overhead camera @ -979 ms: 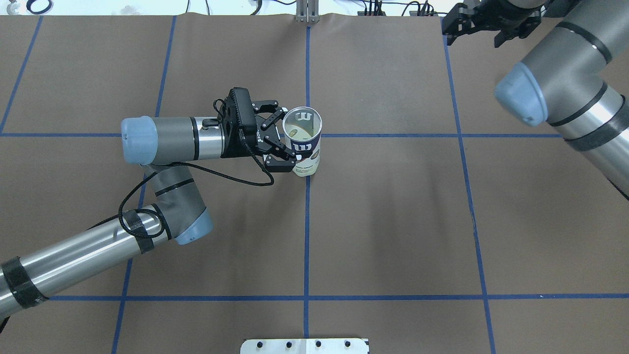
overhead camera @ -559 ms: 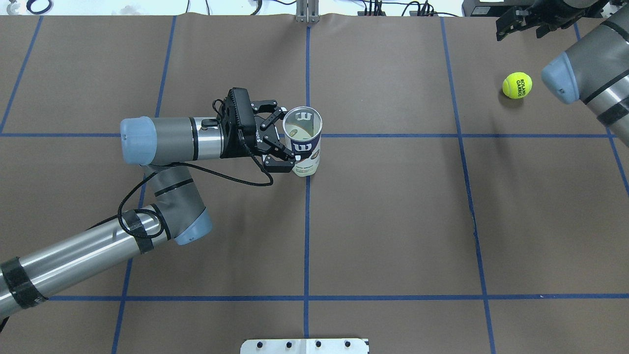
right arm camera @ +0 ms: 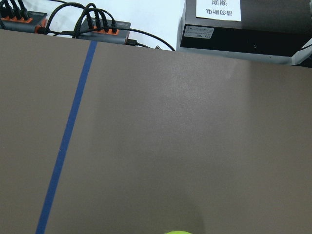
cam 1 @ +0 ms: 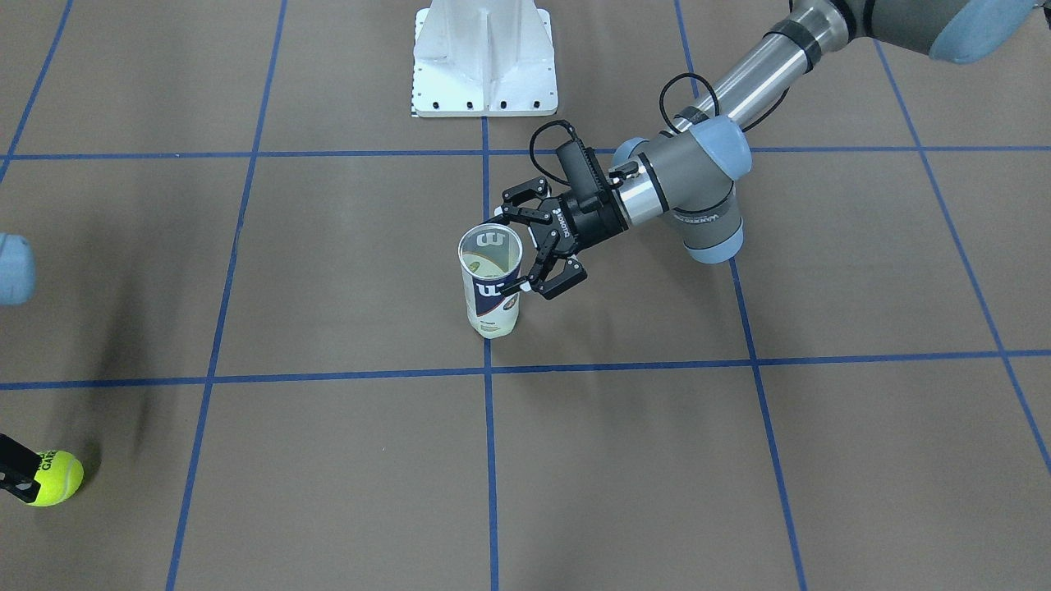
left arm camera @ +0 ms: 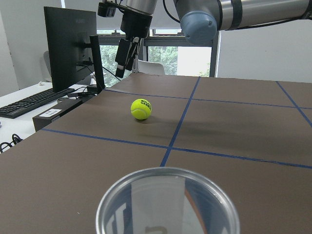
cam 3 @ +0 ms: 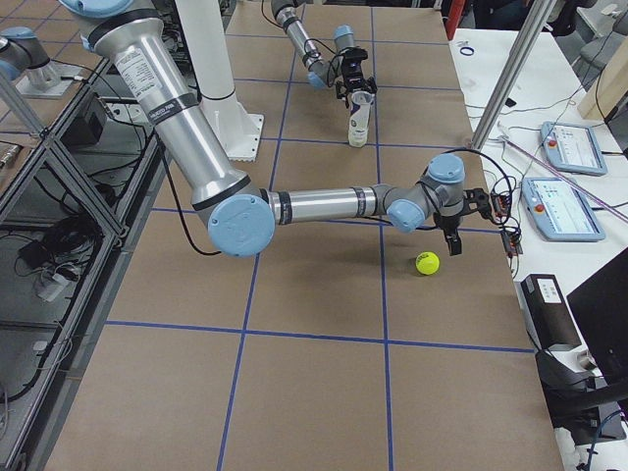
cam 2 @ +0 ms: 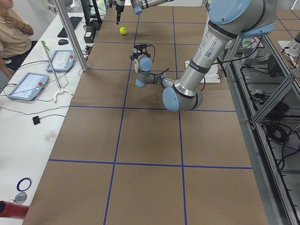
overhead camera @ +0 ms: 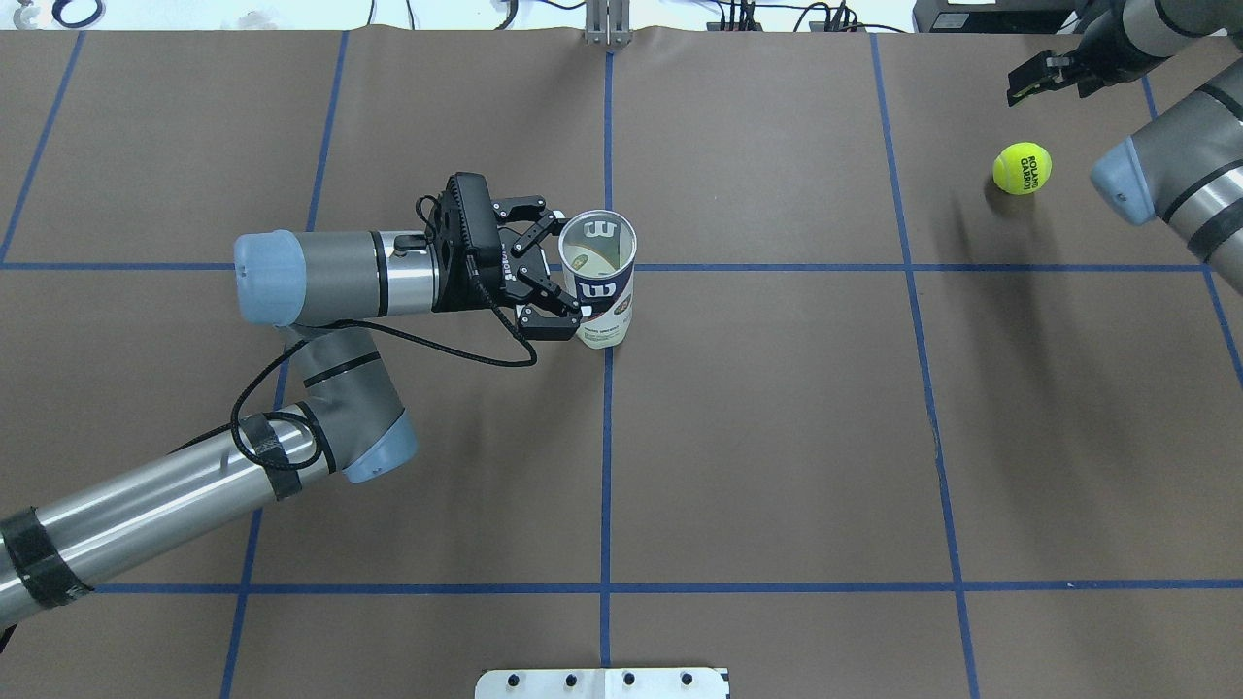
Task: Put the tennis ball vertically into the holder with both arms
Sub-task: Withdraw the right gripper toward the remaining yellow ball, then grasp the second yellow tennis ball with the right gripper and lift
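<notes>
The holder [overhead camera: 600, 291], a clear tube with a navy and white label, stands upright and open-topped at the table's centre line [cam 1: 491, 287]. My left gripper [overhead camera: 568, 269] comes in level from the left. It is open, its fingertips flanking the tube's near side, and I cannot tell whether they touch it. The tube's rim [left arm camera: 168, 204] fills the bottom of the left wrist view. A yellow tennis ball [overhead camera: 1022, 168] lies alone at the far right [cam 1: 53, 478]. My right gripper [overhead camera: 1047, 80] hangs above and just beyond the ball, open and holding nothing [cam 3: 453, 240].
The white pedestal base [cam 1: 484, 57] stands at the robot's side of the table. A black box [overhead camera: 981, 15] and cables sit past the far edge behind the ball. Brown paper with blue tape lines covers the table.
My right arm has swung out toward the far right, uncovering the tennis ball, and its gripper now hangs by the ball. My left gripper has barely moved; the tube has stayed put.
</notes>
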### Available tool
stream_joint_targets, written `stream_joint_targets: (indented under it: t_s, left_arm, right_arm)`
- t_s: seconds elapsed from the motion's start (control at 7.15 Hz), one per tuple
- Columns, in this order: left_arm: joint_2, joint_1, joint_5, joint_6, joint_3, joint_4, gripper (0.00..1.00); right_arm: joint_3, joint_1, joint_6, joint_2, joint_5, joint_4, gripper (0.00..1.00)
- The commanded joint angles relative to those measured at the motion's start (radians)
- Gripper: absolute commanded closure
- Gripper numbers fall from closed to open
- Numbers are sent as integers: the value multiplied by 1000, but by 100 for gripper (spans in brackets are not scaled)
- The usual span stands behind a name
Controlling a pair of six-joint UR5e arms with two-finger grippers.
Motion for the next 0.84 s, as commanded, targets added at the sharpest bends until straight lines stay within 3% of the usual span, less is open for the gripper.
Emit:
stream_joint_targets:
  t_s: [0.0, 0.7]
  left_arm:
    - [1, 0, 0, -1, 0, -2, 1]
    - [1, 1, 0, 1, -2, -2, 1]
  right_arm:
    - [-41, -26, 1, -45, -13, 100, 1]
    - [-41, -127, 27, -69, -153, 104, 1]
